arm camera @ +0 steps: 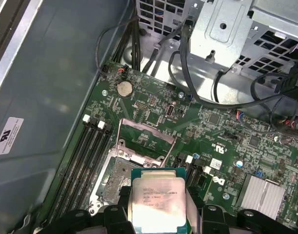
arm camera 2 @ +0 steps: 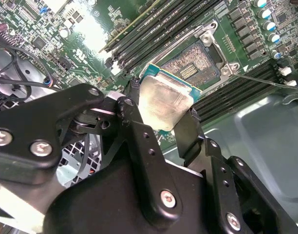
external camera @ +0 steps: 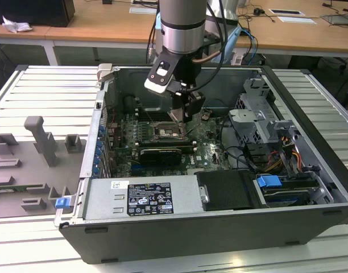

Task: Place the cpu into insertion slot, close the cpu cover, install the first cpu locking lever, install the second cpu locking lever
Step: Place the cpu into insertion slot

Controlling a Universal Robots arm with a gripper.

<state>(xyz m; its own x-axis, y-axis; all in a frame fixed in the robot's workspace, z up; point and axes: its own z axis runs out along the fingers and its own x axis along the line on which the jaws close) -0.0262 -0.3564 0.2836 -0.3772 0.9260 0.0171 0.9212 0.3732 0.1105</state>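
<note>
Pinching the cpu [arm camera 2: 164, 103], the gripper [arm camera 2: 161, 116] hangs above the insertion slot [arm camera 2: 192, 66] — not touching.

Exterior view oblique over open grey metal case [external camera: 179, 233]; both wrist views close on silver-rimmed square insertion slot [arm camera 2: 190, 66] [arm camera: 115, 179].

site: robotics lab/workshop | evidence: opened PC tower [external camera: 219, 227] on slatted aluminium bench [external camera: 43, 91] | robot arm [external camera: 182, 23] over it | grey jig blocks [external camera: 37, 142] | wooden desks [external camera: 106, 25] behind
</note>
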